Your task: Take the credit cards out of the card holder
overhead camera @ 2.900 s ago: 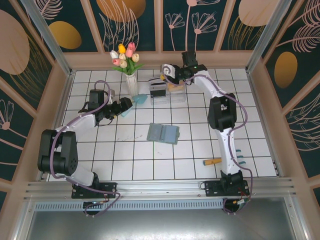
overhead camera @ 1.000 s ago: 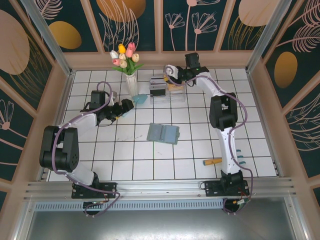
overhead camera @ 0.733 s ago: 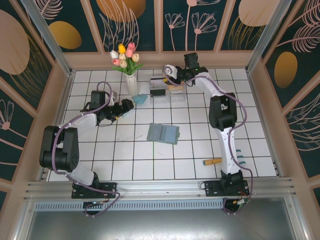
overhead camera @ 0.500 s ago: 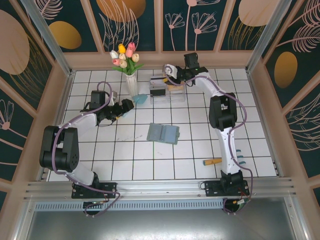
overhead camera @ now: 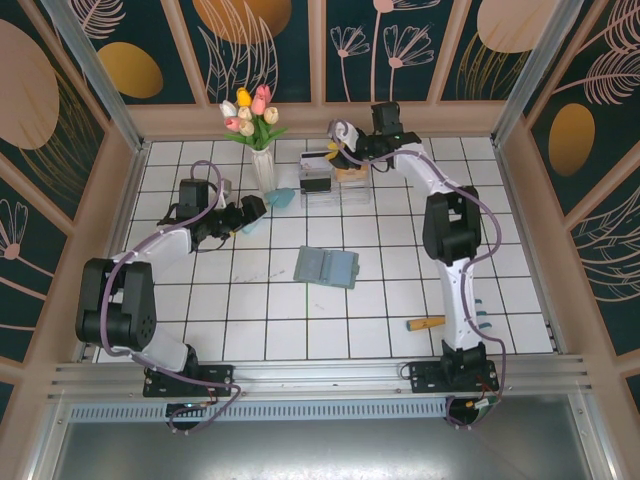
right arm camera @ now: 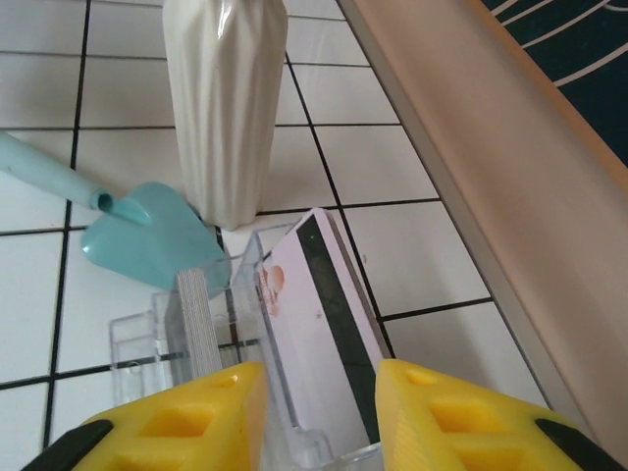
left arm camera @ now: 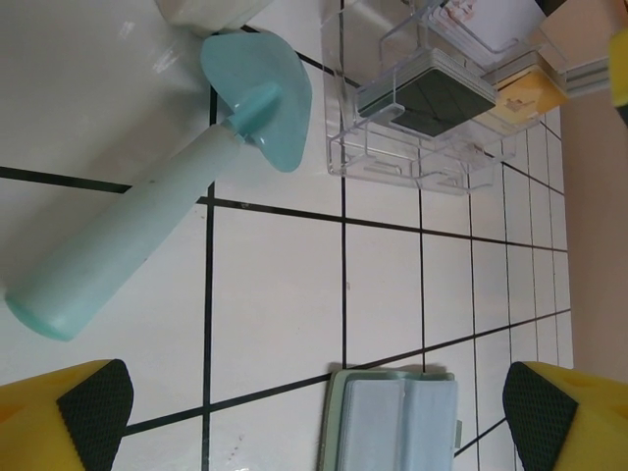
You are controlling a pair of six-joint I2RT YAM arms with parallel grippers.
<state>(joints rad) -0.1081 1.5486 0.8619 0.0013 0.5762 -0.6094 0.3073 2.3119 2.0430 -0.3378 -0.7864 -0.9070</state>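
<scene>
Right gripper: since the frame one second back it is sitting slightly nearer the back wall, jaws standing further apart. I am seeing its yellow fingers flanking a whitish credit card with a dark stripe. Whether they are pressing it, I cannot tell.
Credit card: leaning upright in a compartment of the clear box, beside the white vase.
Left gripper: I am holding it spread wide, hovering over the tiles near a teal tool.
Card holder: lying open mid-table, blue-grey inside up, well apart from both grippers.
</scene>
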